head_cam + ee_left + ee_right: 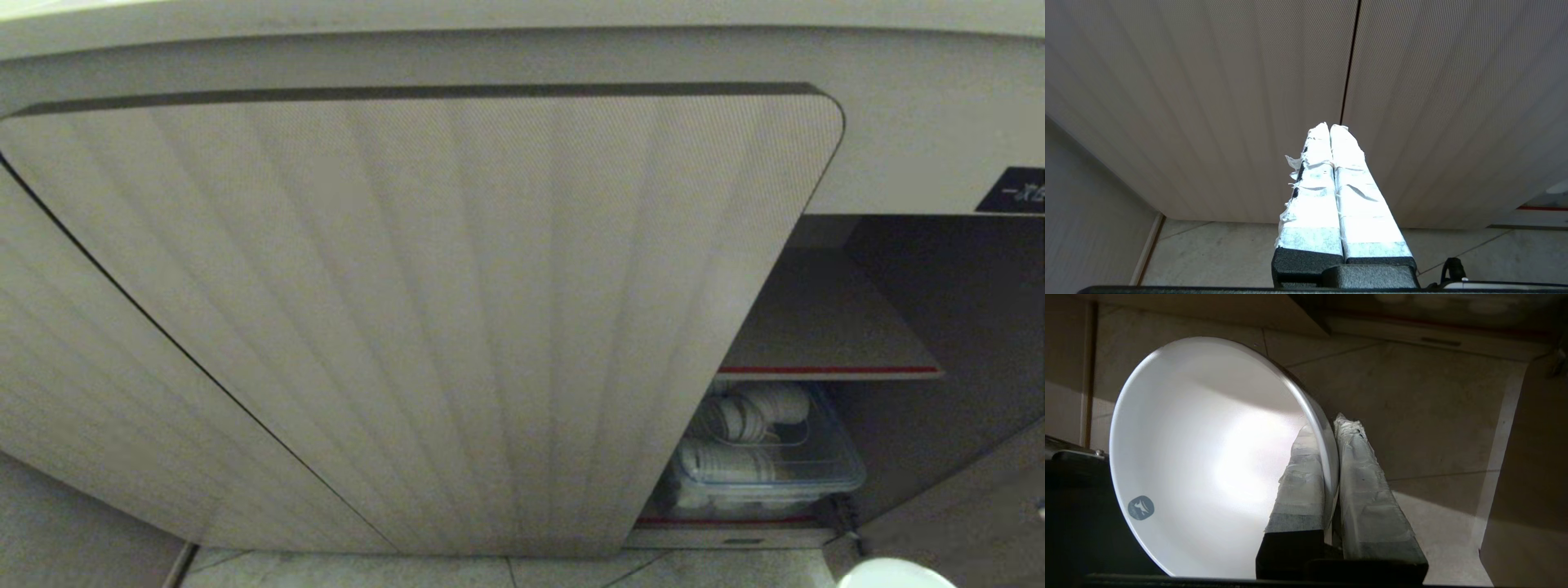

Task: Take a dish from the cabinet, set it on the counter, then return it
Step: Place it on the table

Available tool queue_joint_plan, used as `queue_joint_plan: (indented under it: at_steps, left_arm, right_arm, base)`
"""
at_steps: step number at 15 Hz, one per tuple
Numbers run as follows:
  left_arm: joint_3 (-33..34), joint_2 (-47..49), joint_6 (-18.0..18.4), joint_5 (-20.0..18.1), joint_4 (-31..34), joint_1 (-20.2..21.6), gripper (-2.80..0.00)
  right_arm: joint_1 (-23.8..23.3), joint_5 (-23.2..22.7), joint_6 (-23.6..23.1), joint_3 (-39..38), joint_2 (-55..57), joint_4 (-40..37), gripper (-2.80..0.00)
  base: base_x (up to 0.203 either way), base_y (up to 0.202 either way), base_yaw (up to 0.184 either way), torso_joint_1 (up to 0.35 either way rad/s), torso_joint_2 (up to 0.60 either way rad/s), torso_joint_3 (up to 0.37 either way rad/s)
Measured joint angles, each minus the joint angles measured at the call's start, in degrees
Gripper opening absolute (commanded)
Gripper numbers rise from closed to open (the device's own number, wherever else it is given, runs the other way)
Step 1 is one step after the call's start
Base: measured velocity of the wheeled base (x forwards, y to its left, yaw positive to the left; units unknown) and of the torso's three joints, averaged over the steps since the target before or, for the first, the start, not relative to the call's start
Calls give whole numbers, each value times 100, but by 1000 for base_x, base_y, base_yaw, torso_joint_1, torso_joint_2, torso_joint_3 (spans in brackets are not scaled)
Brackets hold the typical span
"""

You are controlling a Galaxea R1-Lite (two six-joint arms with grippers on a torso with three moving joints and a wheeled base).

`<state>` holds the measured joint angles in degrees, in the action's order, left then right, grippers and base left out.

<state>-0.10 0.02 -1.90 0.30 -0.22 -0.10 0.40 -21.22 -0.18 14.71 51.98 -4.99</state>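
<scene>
Tiled floor (pixel 1412 416) under open cabinet (pixel 816 327). Item: dish (pixel 1208 457), rim pinched between right gripper (pixel 1331 428) jaws, one finger inside. Left gripper (pixel 1329 126) closed, empty. Risk: thin rim hold, bowl may slip

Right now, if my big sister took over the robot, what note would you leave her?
Right claw: shut on the rim of the dish, one finger inside, one outside, held low over the floor in front of the cabinet.
Left claw: shut, empty, parked facing the closed ribbed doors.
Cabinet: right side open; shelf with red edge is bare where visible, a clear box of cups sits below it.
Done: the dish is gripped and out of the cabinet.
Unclear: whether it has already visited the counter, which is out of view.
Left: finish that if needed, then return the dish inside.
</scene>
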Motion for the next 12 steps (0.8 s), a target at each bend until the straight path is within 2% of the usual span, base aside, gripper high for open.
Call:
queue_joint_plan:
  at_steps: [12]
  left_arm:
    - [0,0,0,2,-5,0,-280]
  right_arm:
    - [165,3,36,-113,-9,261,-280]
  base:
    - [0,0,0,0,0,0]
